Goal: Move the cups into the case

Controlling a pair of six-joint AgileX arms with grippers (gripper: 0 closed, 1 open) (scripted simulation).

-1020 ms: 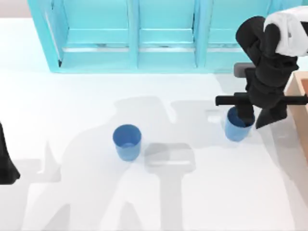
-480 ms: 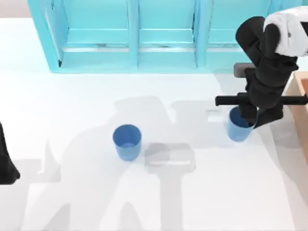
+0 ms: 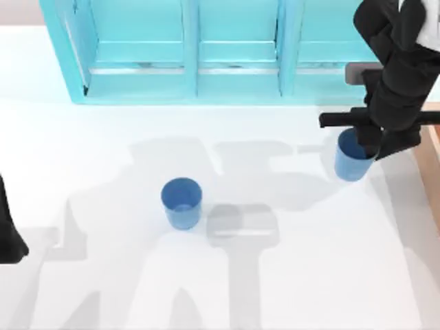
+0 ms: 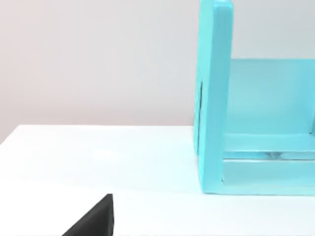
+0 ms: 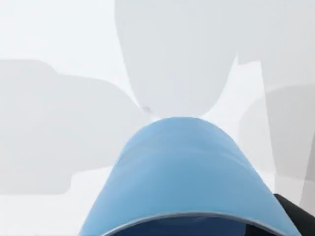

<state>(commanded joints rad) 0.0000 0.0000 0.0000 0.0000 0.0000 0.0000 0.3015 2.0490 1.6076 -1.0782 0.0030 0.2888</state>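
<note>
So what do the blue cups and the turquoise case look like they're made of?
Both cups, one in the right gripper and one on the table, look like matte plastic: uniform blue, soft shading, no glare. The case looks like painted wood or board: flat thick panels, faintly glossy. Being rendered, neither is certain.

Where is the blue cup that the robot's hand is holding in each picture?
Top view: the held cup is at the table's right side, under the right hand, in front of the turquoise case.
Left wrist view: this cup is not in it; the case stands on the white table.
Right wrist view: the cup is close up, above the table.
Shared landmark: the white table.
</note>
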